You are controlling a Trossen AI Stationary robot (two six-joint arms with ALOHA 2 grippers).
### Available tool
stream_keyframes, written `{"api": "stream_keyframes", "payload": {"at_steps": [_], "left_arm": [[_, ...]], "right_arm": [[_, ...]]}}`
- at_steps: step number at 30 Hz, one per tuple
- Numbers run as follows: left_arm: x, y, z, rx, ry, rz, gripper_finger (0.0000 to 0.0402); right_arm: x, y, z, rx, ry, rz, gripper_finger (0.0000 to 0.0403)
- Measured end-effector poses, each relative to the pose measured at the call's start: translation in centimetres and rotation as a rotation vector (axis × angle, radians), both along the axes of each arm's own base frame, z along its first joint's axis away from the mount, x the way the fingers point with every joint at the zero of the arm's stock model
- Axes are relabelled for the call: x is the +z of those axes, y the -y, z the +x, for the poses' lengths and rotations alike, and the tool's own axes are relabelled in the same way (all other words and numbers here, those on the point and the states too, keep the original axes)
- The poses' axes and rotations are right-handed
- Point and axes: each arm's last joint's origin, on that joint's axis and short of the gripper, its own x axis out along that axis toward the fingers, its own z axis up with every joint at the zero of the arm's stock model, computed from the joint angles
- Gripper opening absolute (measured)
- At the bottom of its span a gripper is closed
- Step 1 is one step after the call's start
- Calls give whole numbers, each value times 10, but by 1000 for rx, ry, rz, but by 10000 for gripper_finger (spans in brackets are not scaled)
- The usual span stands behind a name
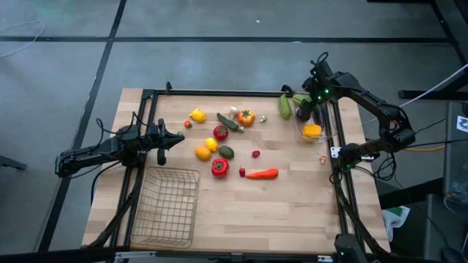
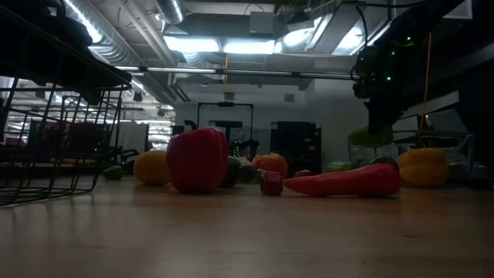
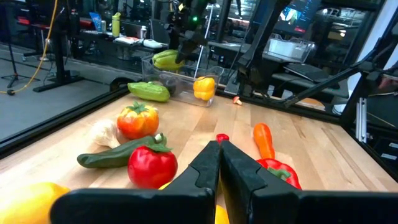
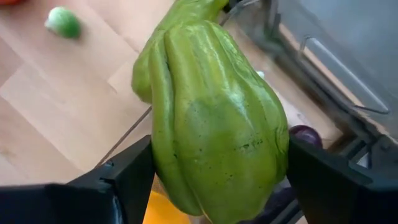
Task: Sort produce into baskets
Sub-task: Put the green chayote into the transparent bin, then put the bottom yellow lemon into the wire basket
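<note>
From above, the right arm reaches along the far right edge of the wooden surface [image 1: 292, 197], its fingers [image 1: 306, 101] spread wide around a green pepper [image 1: 300, 98] held over the clear bin [image 1: 313, 123]. A yellow pepper [image 1: 312, 131] lies in the bin below the fingers, and a green cucumber [image 1: 284, 107] lies just beside it. The left arm is raised at the left edge, its fingers [image 1: 180, 139] pressed together and pointing at the scattered produce; the wire basket [image 1: 167, 207] sits near them, by the near left corner. Bare wood lies open between basket and bin.

At surface height, a red pepper [image 2: 197, 159] and a long red chili [image 2: 345, 181] stand in front; the right arm hangs at upper right.

From the left wrist, the shut fingers [image 3: 219, 163] point past a tomato [image 3: 152, 166] toward the bin [image 3: 180, 78].

From the right wrist, the green pepper [image 4: 214, 118] fills the gap between the fingers [image 4: 217, 186].
</note>
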Motion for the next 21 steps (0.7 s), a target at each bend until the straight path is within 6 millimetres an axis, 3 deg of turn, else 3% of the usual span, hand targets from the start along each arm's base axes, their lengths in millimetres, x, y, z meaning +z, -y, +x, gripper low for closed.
{"api": "stream_keyframes", "payload": {"at_steps": [5,12,17,21], "left_arm": [[0,0,0,0,0,0,11],[0,0,0,0,0,0,11],[0,0,0,0,0,0,11],[0,0,0,0,0,0,11]], "right_arm": [[0,2,-1,-41,-28,-31,322],[1,3,-1,-19,-32,-47,394],[3,3,1,-5,-9,-38,377],[19,4,4,25,66,-22,370]]}}
